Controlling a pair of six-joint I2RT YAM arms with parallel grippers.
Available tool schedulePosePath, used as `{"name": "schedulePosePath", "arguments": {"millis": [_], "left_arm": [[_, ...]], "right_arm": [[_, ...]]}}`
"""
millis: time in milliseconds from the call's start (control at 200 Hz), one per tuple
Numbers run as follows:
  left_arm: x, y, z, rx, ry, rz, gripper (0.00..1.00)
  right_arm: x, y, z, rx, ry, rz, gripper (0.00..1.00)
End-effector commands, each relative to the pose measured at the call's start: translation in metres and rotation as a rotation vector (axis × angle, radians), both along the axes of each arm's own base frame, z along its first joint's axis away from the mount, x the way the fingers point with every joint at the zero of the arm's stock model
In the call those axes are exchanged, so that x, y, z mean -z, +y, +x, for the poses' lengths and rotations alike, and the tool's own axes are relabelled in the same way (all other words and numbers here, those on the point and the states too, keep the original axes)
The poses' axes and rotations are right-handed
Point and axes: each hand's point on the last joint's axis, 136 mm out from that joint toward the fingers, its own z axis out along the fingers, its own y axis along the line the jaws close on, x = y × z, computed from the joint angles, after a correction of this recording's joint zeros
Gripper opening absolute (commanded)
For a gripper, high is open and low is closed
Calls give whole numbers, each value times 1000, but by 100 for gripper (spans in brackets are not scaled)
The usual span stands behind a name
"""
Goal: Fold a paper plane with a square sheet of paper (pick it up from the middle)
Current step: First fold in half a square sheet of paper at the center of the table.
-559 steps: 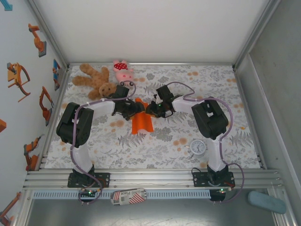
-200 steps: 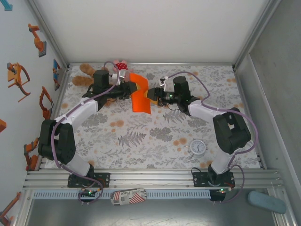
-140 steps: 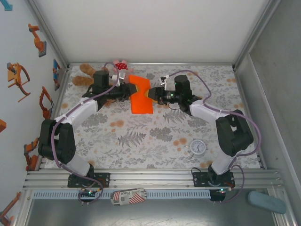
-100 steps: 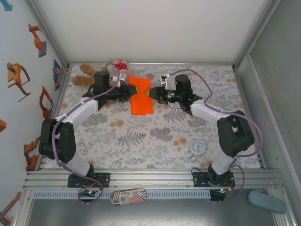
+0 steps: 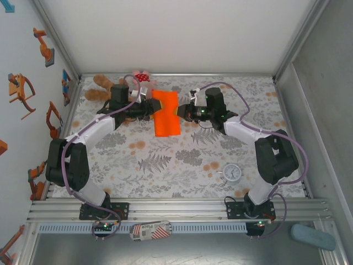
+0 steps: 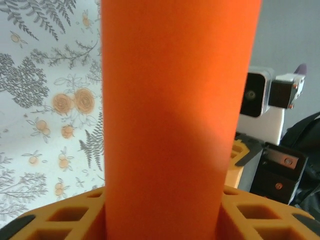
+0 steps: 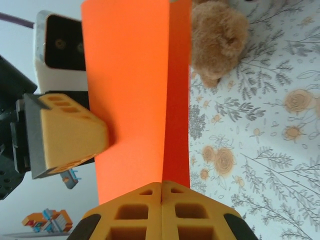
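The right gripper (image 5: 180, 112) is pinching the paper (image 5: 166, 115) from 3 o'clock, jaws together on its edge. The left gripper (image 5: 151, 110), at 9 o'clock, is standing apart around it. The paper is hanging over the table's (image 5: 182, 165) 12 o'clock end. Left should be closing squarely, edges aligned. The bear (image 5: 101, 88) is crowding 10 o'clock; 6 o'clock is offering room.

- One bright orange folded paper sheet (image 5: 166, 113), between the grippers.
- Two yellow-fingered grippers: left gripper (image 5: 150, 110), right gripper (image 5: 180, 112).
- One brown furry teddy bear (image 5: 99, 87).
- One pink plush pig (image 5: 142, 77).
- One small round white clock (image 5: 232, 173).
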Motion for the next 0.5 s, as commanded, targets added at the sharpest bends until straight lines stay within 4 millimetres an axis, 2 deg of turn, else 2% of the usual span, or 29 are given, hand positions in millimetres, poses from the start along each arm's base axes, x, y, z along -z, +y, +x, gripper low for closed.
{"name": "schedulePosePath", "arguments": {"millis": [0,110,240,396,416,496], "left_arm": [[5,17,4,-33,-22,81,66],[10,40,6,-92,-35,194,79],[12,63,8,-173,-45,267,86],[17,82,10,-273,-59,322,95],[18,83,10,-281,-59,322,99],[23,85,10,-298,-54,327,96]], "right_arm": [[-30,-19,7,53,-78,-23,0],[-30,-43,9,95,-72,-92,0],[-37,-69,3,121,-76,-167,0],[-50,-85,-7,131,-67,-279,0],[-51,-86,-7,134,-62,-289,0],[-51,-87,-4,151,-43,-309,0]]}}
